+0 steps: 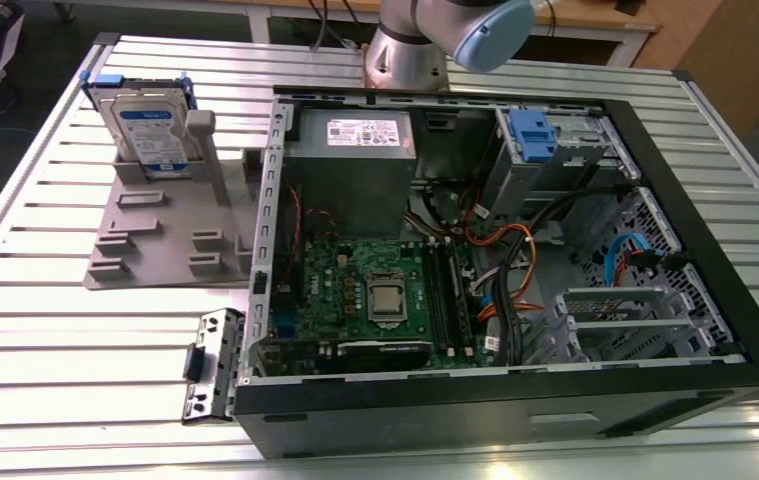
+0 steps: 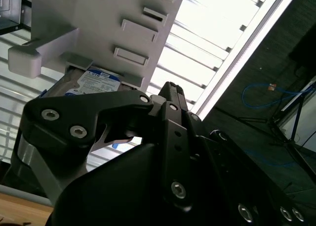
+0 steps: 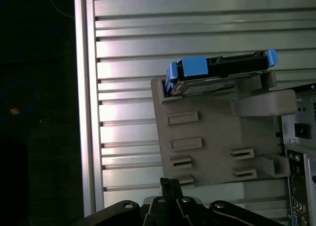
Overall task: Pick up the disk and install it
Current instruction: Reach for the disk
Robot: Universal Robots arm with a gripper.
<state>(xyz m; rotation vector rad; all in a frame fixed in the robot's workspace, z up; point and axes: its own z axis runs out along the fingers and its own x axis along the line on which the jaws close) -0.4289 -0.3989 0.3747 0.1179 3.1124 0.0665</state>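
approach step, by the look of it: nothing gripped yet. black claw (image 3: 170, 184) with tips together, empty, near the foot of the grey plastic holder (image 1: 166, 235), apart from the silver blue-framed disk (image 1: 150, 125). disk on edge in that holder, ten o'clock on the slatted metal worktop (image 1: 32, 330). gripping would call for parted tips squared to the blue frame.

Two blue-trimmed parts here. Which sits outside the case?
The disk, upright in the grey stand beside the case; the other blue piece is the latch on the cage inside the case.
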